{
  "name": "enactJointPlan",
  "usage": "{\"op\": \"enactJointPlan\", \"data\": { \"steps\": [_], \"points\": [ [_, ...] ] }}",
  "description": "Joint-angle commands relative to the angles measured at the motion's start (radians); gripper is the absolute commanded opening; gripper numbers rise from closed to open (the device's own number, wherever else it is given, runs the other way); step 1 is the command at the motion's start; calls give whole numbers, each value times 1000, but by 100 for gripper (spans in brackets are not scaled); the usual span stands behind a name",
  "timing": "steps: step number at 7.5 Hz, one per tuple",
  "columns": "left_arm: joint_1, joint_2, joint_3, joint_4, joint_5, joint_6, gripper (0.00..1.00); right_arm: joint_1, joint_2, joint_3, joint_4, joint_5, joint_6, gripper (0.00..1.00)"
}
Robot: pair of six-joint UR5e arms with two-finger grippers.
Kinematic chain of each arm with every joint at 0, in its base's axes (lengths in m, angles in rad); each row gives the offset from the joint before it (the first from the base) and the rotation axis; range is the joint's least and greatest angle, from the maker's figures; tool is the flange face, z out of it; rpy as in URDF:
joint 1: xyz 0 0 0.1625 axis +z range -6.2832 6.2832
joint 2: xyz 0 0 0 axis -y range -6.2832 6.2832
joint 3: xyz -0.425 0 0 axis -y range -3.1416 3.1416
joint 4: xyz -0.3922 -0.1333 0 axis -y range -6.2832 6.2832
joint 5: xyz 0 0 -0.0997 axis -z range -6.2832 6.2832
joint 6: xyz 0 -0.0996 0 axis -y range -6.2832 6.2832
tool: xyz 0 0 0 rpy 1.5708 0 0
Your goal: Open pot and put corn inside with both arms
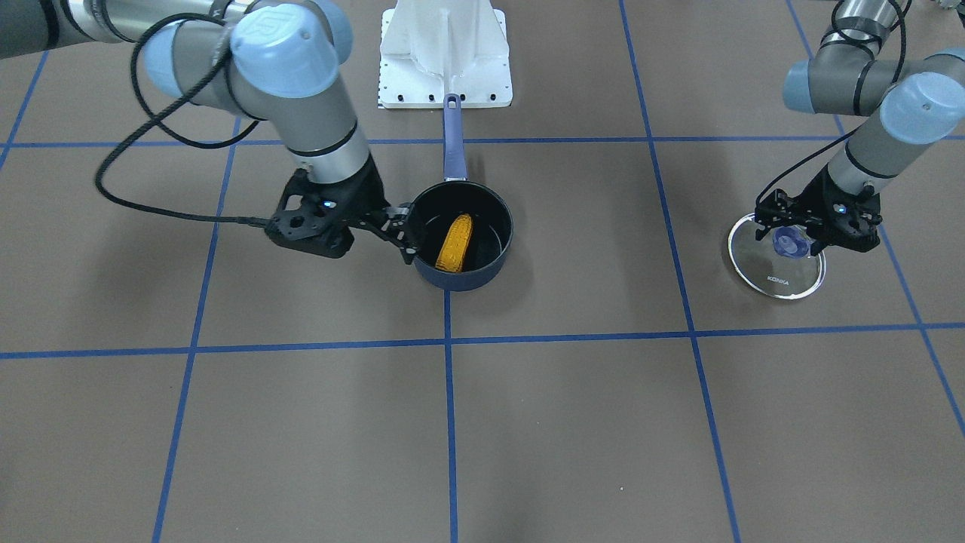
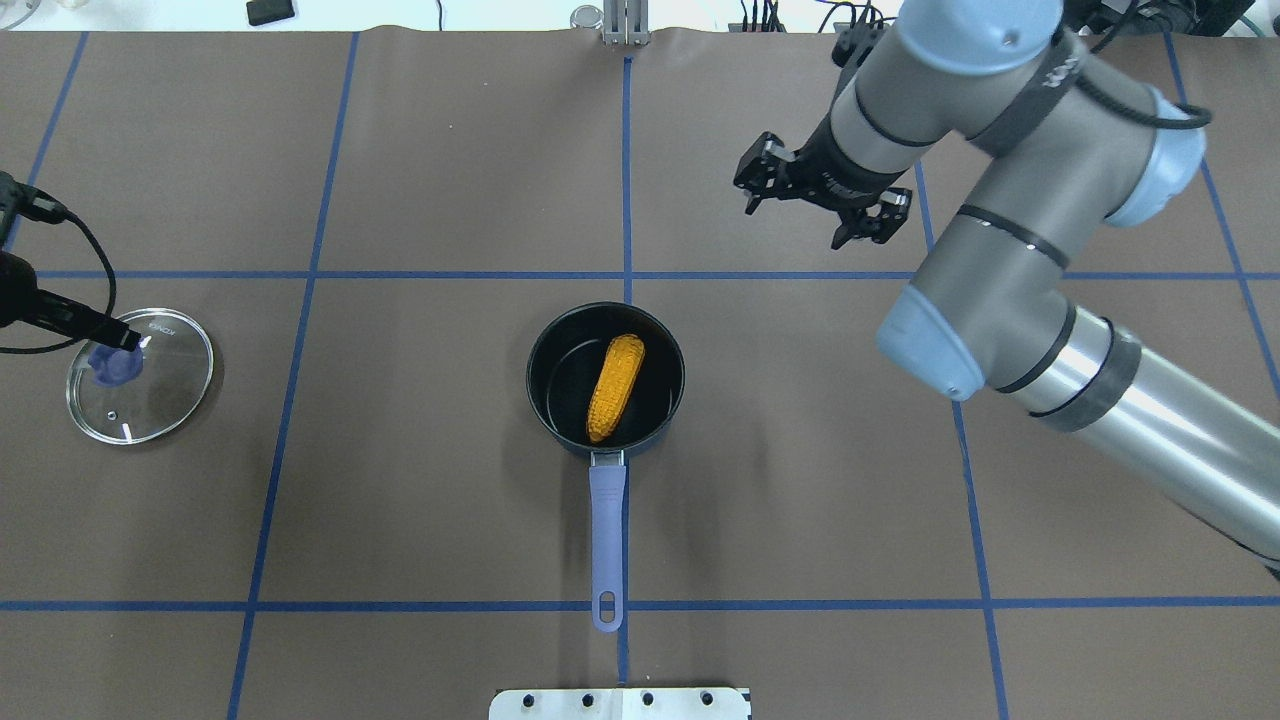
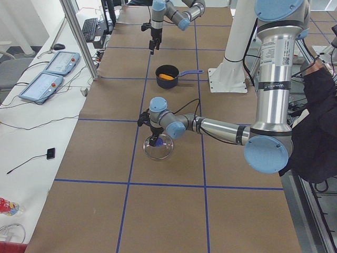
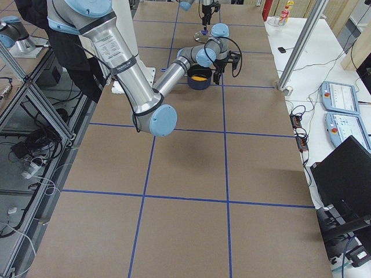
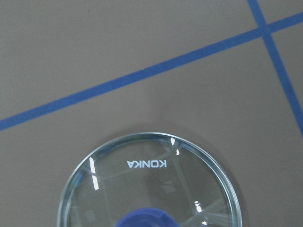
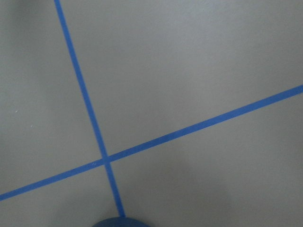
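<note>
Well, the corn (image 2: 614, 388) lies in the open pot (image 1: 460, 280) on the desk (image 2: 400, 480). The glass lid (image 2: 170, 385) lies flat, well apart. It looks hard, slippery and breakable, so its blue knob (image 2: 112, 365) is the best hold. The left claw (image 1: 799, 230) points down above that knob, open and empty. The right claw (image 2: 795, 222) hangs spread, empty.

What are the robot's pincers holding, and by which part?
The right pincer is open and holds nothing. The left pincer hovers open above the blue knob of the glass lid, holding nothing.
</note>
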Motion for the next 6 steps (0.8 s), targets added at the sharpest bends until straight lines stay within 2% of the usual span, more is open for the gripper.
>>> {"op": "enactJointPlan", "data": {
  "steps": [1,2,4,6],
  "points": [
    [-167,1,12,5,-179,80,98,204,-101,-1,-3,195,-219,100],
    [-244,1,30,43,-221,172,98,264,-158,-7,0,214,-282,100],
    [-348,-4,41,239,-226,446,98,353,-273,-9,1,214,-517,100],
    [-405,-14,41,328,-224,554,98,454,-366,-14,-6,214,-772,100]
  ]
}}
